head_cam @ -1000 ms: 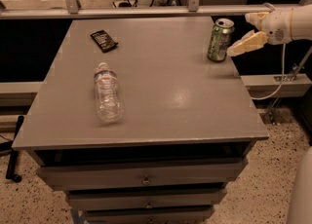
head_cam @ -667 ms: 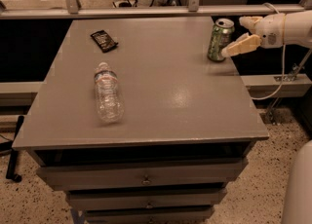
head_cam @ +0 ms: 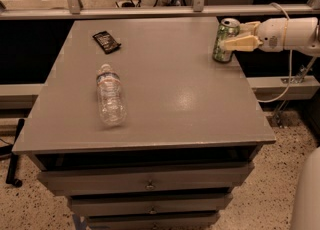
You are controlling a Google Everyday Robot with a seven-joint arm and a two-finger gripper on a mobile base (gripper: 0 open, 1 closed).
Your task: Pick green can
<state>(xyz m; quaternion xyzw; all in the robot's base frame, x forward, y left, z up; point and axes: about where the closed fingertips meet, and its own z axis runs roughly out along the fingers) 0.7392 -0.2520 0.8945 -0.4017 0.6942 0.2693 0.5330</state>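
Observation:
The green can (head_cam: 220,41) stands upright at the table's far right edge, green with pale mottling and a silver top. My gripper (head_cam: 234,34) reaches in from the right on a white arm (head_cam: 290,33). Its pale fingers (head_cam: 243,44) straddle the can's right side, one in front and one behind. The jaws look open, and I cannot tell whether they touch the can. The can rests on the table.
A clear plastic water bottle (head_cam: 110,94) lies on its side left of the table's middle. A small dark packet (head_cam: 106,41) lies at the far left. The grey table (head_cam: 175,99) tops a drawer unit. A railing (head_cam: 150,11) runs behind it.
The gripper has moved left from beside the can until its fingers straddle it. The can, bottle and packet have not moved.

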